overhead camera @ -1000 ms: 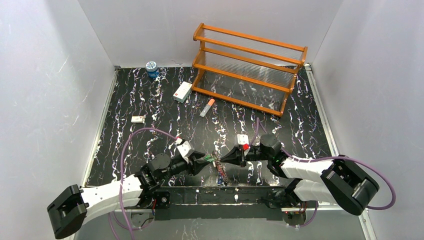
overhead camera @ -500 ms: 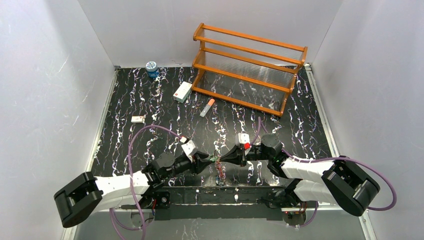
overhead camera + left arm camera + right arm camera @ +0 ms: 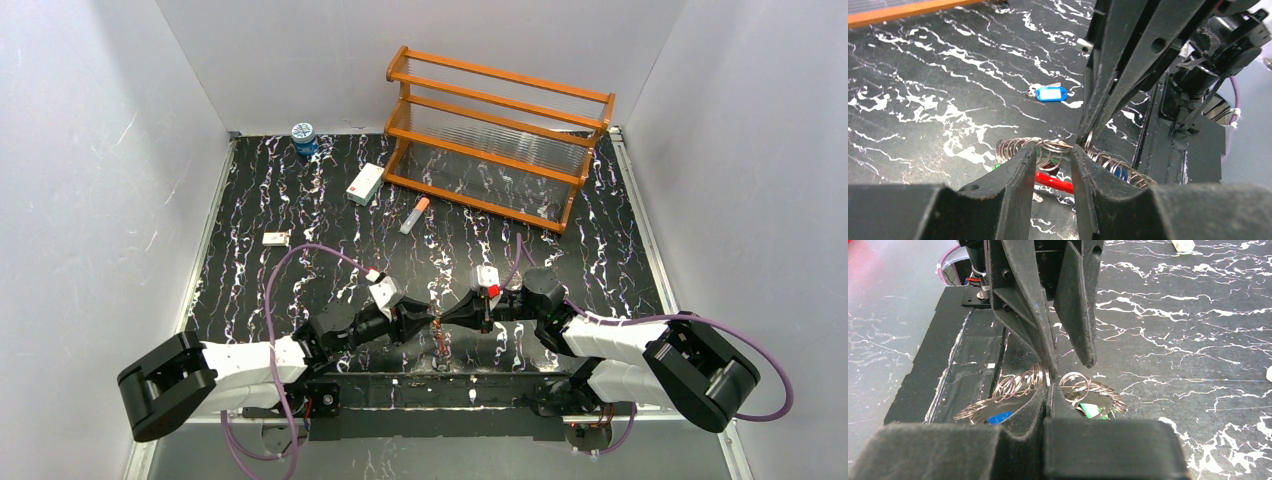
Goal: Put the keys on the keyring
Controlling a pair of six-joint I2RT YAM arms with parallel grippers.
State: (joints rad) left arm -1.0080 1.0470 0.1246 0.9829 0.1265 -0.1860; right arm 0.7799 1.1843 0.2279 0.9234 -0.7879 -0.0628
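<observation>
Right end effector pressed together, pinching the keyring; left end effector spread, tip to tip with it, straddling that ring

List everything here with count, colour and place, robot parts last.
rack: one, orange, back of the table
jar: one, blue, back left corner
box: one, white and red, left of rack
tube: one, orange and white, before rack
block: one, white, left side
blue key: one, loose on the table
key ring: one, silvery loops, red stretch, between the jaws
bunched keys: count unclear, blue and green, among the loops
left gripper: black, jaws apart around loops
right gripper: black, jaws shut on the ring
</observation>
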